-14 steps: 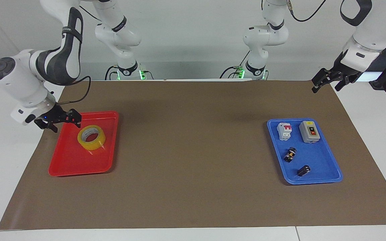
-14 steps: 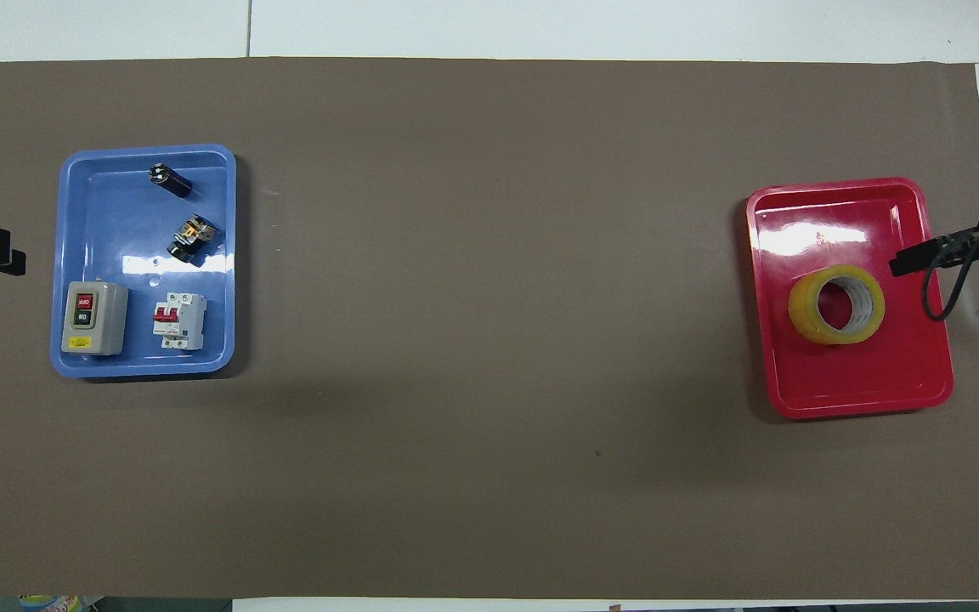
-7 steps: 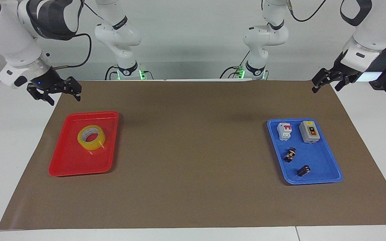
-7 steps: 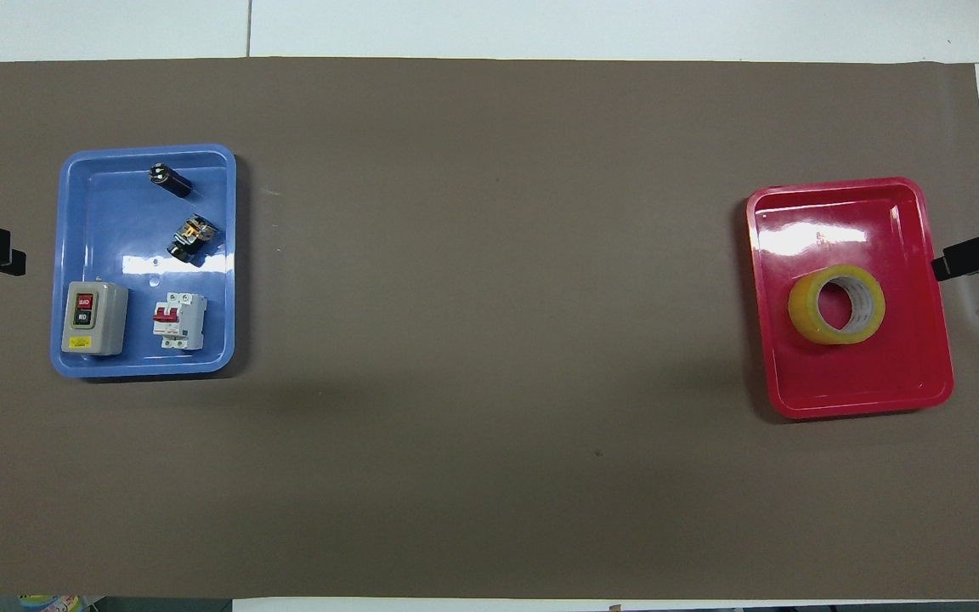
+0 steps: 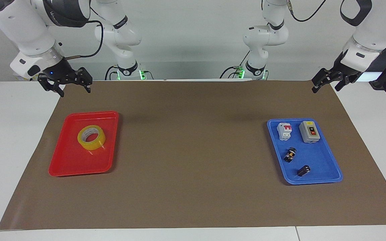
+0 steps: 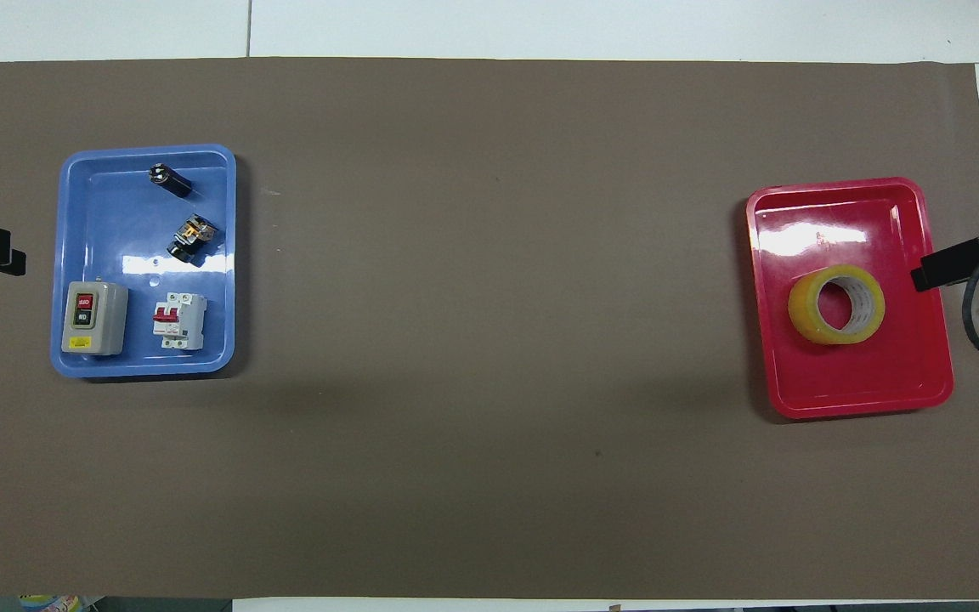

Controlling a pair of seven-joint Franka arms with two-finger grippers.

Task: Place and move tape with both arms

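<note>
The yellow tape roll (image 5: pixel 91 137) lies flat in the red tray (image 5: pixel 62 167) at the right arm's end of the table; in the overhead view the tape (image 6: pixel 836 303) sits mid-tray (image 6: pixel 855 404). My right gripper (image 5: pixel 74 91) is open and empty, raised in the air over the mat's edge, clear of the tray on the side nearer the robots. Its tip shows at the overhead view's edge (image 6: pixel 936 274). My left gripper (image 5: pixel 325 88) is open and empty, raised over the mat's edge at the left arm's end, and waits there.
A blue tray (image 5: pixel 327 160) at the left arm's end holds a grey switch box (image 5: pixel 309 131), a white and red breaker (image 5: pixel 284 131) and two small black parts (image 5: pixel 290 154). A brown mat (image 5: pixel 193 150) covers the table between the trays.
My right gripper has risen from beside the tape in the red tray and drawn back toward the robots, empty. The tape has stayed in the tray. The left arm has not moved.
</note>
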